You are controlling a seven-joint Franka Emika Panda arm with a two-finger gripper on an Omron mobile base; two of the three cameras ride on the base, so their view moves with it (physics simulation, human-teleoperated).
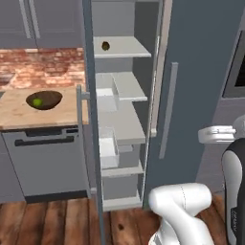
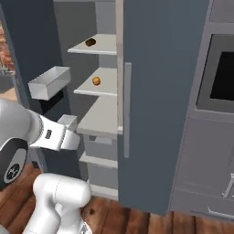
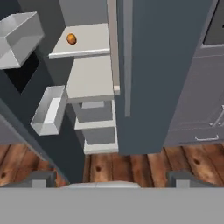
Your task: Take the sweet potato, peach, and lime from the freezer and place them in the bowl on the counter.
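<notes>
The freezer (image 1: 191, 72) stands with its door swung open. On its top shelf lies the dark brown sweet potato (image 1: 105, 46) (image 2: 90, 42). One shelf lower rests the orange peach (image 2: 96, 81) (image 3: 71, 39). The green lime (image 1: 37, 102) lies inside the dark wooden bowl (image 1: 52, 95) on the tan counter (image 1: 16, 115), left of the freezer. My gripper (image 3: 113, 179) is open and holds nothing; its fingertips (image 3: 41, 178) stand wide apart. It hangs low in front of the freezer's shelves, well short of the peach.
White door bins (image 2: 48, 82) (image 3: 48, 111) jut from the open door (image 1: 91, 119) on the left. A built-in oven (image 2: 219, 73) and grey drawers stand right of the freezer. A dishwasher front (image 1: 45, 158) sits under the counter. The floor is wood planks.
</notes>
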